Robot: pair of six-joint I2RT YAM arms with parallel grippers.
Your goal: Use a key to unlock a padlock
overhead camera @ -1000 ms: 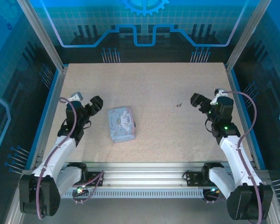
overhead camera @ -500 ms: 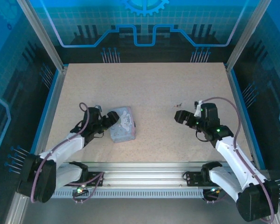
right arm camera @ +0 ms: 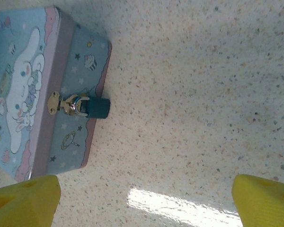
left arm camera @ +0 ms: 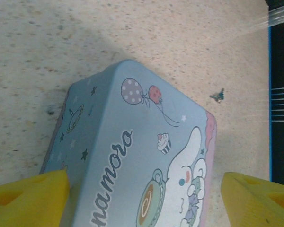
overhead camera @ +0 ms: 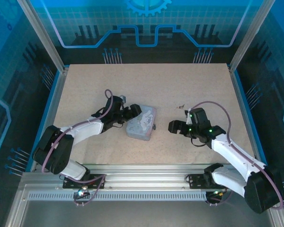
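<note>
pale-blue tin (left arm camera: 132, 156), lid print reads "…namoro". padlock (right arm camera: 98, 107) hangs on its brass hasp (right arm camera: 61, 104). key (left arm camera: 217, 95) lies apart on table (overhead camera: 180, 80). left jaws spread at the tin; right jaws spread.

Tiny key (overhead camera: 181, 107), details indiscernible

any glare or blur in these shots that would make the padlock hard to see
Right wrist: a white glare patch on the table near the bottom edge, clear of the padlock, which reads sharp against the tin. Left wrist: the tin is close and slightly soft, with a shadow on the table beside it. Top external: the tin looks washed out.
</note>
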